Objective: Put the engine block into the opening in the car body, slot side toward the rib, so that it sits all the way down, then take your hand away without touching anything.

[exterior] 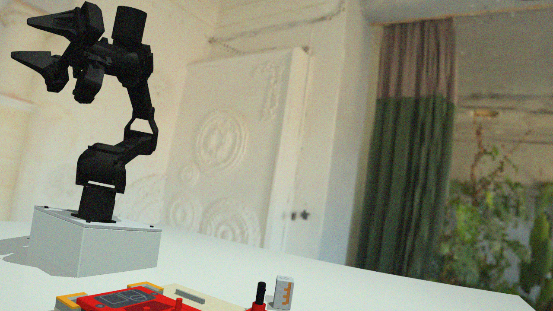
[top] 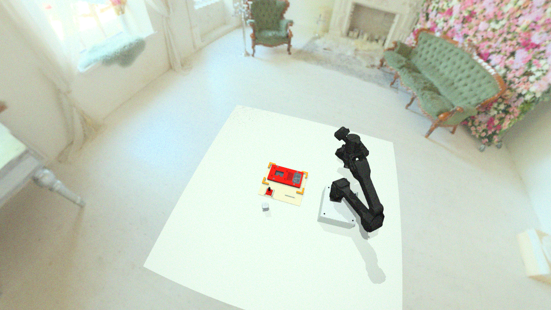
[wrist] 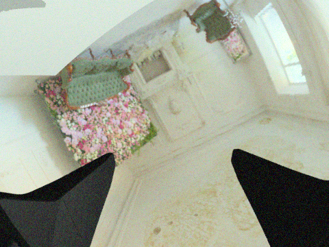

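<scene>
The red car body point(top: 286, 176) point(exterior: 87, 303) lies flat between orange corner brackets. It has a dark recess point(top: 279, 173) toward its left end in the top view and a grey marked panel point(top: 297, 177) point(exterior: 125, 297) toward its right end. A small grey-white block point(top: 264, 206) point(exterior: 284, 292) with an orange comb-shaped mark, apparently the engine block, stands upright outside the body, off the board. Its slot and the rib cannot be made out. My gripper point(exterior: 19, 37) point(wrist: 174, 158) is open and empty, raised high and far from the block and body.
The pale board point(top: 283, 196) under the body also bears a red piece with a black post point(top: 269, 191) point(exterior: 260, 296) and a thin grey bar point(top: 289, 196) point(exterior: 189, 296). The arm's light grey base box point(top: 331, 215) point(exterior: 119, 249) stands beside the board.
</scene>
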Controlling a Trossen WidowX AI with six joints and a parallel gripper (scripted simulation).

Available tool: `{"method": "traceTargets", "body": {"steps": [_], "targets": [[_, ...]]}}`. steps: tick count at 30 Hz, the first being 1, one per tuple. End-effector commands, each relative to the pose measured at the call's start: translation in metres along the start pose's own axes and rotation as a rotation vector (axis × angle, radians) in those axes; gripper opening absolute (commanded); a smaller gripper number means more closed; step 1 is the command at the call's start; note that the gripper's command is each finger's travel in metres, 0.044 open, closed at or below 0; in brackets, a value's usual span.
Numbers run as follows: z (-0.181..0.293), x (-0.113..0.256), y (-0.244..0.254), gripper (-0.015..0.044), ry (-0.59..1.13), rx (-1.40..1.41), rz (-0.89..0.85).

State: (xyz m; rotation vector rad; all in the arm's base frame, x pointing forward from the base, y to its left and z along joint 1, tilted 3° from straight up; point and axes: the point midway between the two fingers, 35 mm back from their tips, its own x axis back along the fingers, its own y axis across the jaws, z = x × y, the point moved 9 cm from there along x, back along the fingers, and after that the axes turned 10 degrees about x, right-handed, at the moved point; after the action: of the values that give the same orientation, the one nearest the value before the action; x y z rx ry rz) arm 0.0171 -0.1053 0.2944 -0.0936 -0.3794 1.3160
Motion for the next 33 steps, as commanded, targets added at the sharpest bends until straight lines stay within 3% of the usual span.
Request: {"method": "traceTargets", "body": {"steps": [1,18,33], "targets": [[0.0,0.0,0.0,0.0426,0.0,0.0,0.0],[-0.008,-0.005,-0.079,0.044,-0.392,-0.264,0.211],[-0.051,0.024,-0.167,0.044,-0.857,-0.416,0.21]]}}
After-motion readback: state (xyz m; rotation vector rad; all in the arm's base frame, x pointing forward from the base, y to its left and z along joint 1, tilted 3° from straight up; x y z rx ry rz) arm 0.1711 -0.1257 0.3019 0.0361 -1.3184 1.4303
